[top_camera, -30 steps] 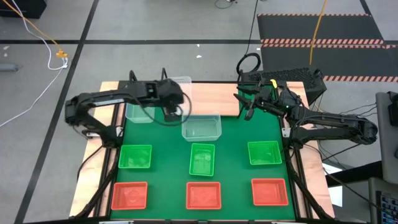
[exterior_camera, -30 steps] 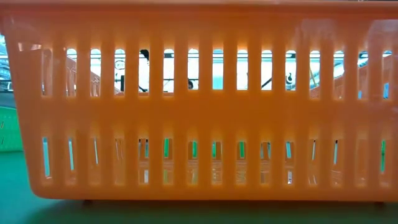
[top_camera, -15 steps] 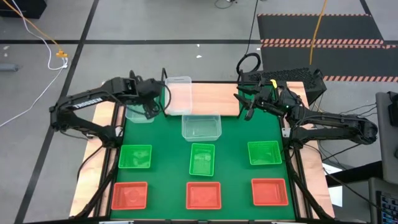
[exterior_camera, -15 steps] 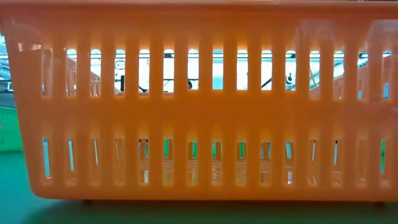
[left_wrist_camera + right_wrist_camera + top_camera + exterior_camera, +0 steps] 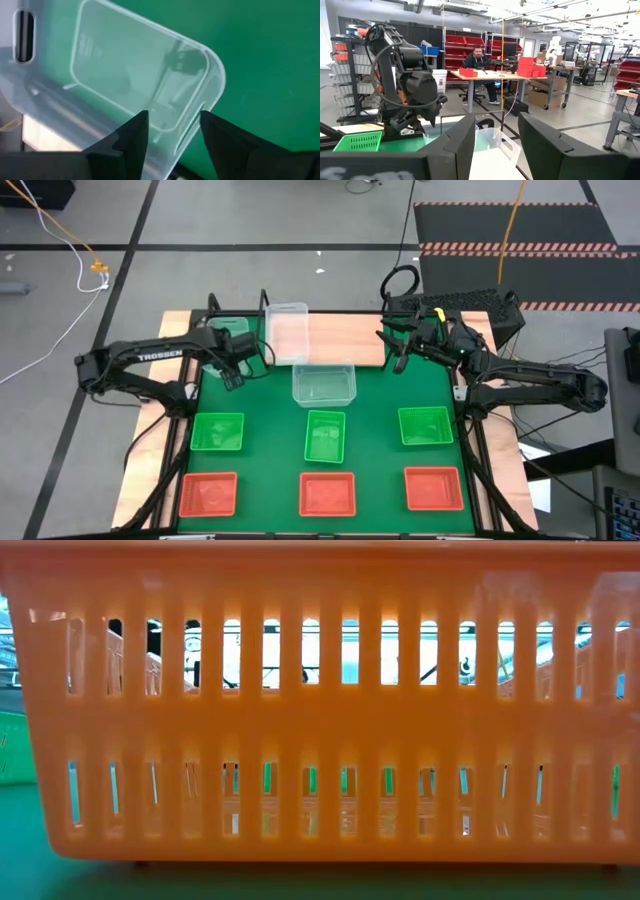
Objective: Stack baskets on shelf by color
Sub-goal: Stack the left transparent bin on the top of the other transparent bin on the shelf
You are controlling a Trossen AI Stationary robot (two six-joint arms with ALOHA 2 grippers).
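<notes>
My left gripper (image 5: 236, 367) hangs with its fingers (image 5: 131, 141) spread apart and nothing between them, just above the near rim of a clear basket (image 5: 135, 80) lying on the green mat (image 5: 375, 395) at its back left corner. A second ago that gripper was over by the shelf (image 5: 345, 337), beside the clear basket (image 5: 287, 332) now sitting on the board's left end; it has since swung back left and away from it. My right gripper (image 5: 400, 352) has not moved: it waits at the shelf's right end, fingers parted and empty. A third clear basket (image 5: 324, 384) lies on the mat just in front of the shelf, with three green baskets (image 5: 325, 435) in a row in front of it and three red-orange baskets (image 5: 327, 493) along the near edge. The low view is filled by the slotted wall of one orange basket (image 5: 320, 710). Beyond the table, the right wrist view shows a person (image 5: 479, 64) seated at a desk among red bins (image 5: 526, 65).
</notes>
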